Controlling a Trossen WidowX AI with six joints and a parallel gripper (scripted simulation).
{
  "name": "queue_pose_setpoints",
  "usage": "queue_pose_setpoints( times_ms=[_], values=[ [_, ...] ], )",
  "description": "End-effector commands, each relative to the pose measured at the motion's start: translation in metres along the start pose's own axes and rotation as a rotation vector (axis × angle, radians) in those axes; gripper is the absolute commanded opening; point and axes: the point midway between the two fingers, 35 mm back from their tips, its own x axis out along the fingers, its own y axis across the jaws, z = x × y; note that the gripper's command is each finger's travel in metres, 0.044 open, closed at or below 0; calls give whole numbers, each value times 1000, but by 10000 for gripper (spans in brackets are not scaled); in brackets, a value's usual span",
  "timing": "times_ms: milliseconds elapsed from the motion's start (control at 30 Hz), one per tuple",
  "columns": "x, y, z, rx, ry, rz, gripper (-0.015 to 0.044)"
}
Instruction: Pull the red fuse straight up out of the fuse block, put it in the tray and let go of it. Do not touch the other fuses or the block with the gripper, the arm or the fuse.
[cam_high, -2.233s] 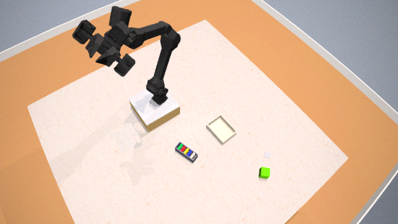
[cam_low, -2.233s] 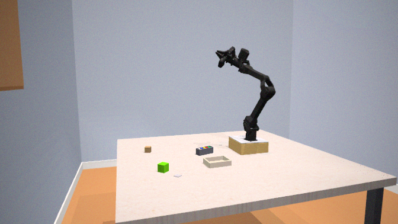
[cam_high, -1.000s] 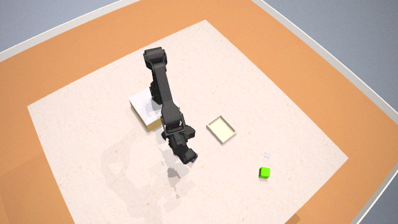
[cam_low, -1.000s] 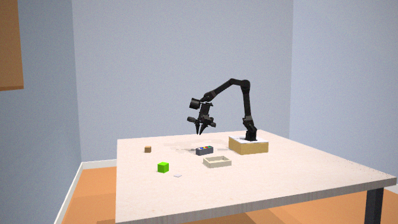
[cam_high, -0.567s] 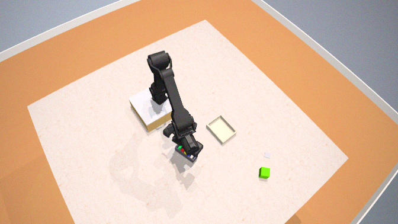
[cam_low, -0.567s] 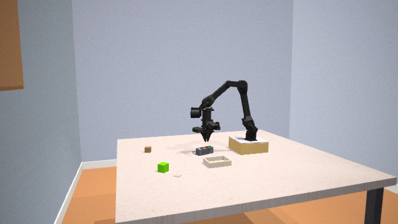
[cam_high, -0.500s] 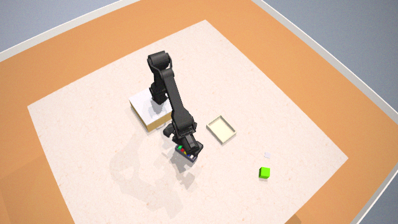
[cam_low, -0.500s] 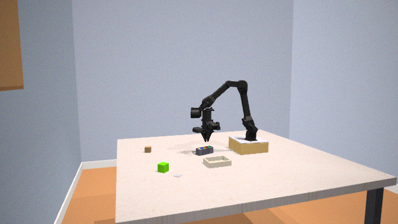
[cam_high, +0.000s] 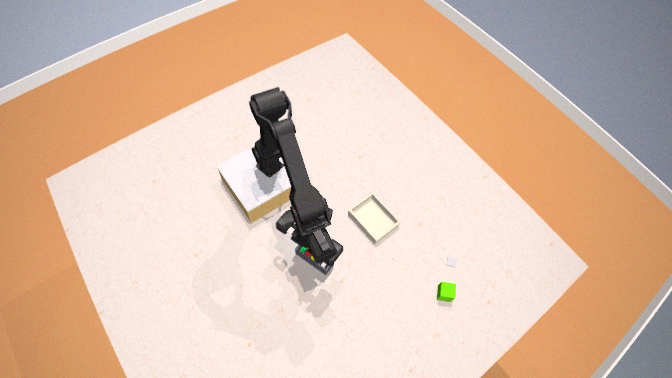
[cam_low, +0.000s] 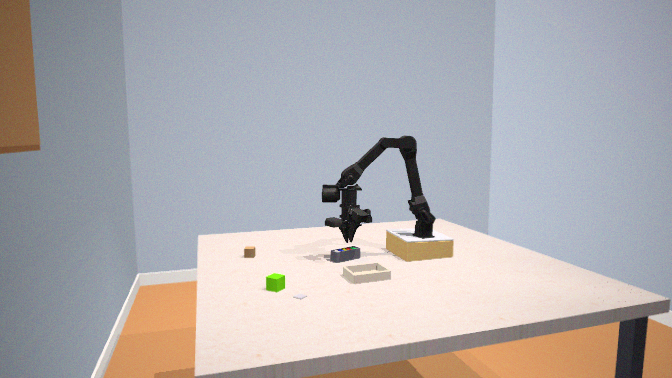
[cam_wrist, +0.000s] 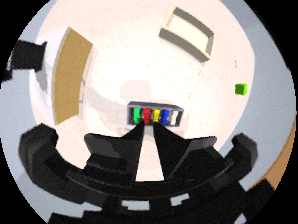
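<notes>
The hand hangs point-down with its fingers drawn near together, a narrow gap between them, pinching nothing. Directly beneath it, with clear air between, sits the fuse block on the table. The red fuse stands seated in its slot, just ahead of the fingertips in the wrist view, between the green fuse and the yellow fuse. Off to one side of the hand, beyond the block, lies the tray; farther out sits a green cube.
</notes>
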Motion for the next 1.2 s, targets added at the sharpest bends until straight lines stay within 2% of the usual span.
queue_pose_setpoints(
  times_ms=[0, 1167],
  values=[
    [6, 2, 0, -5, 0, 10, 69],
    [26, 2, 1, -5, 0, 10, 69]
  ],
)
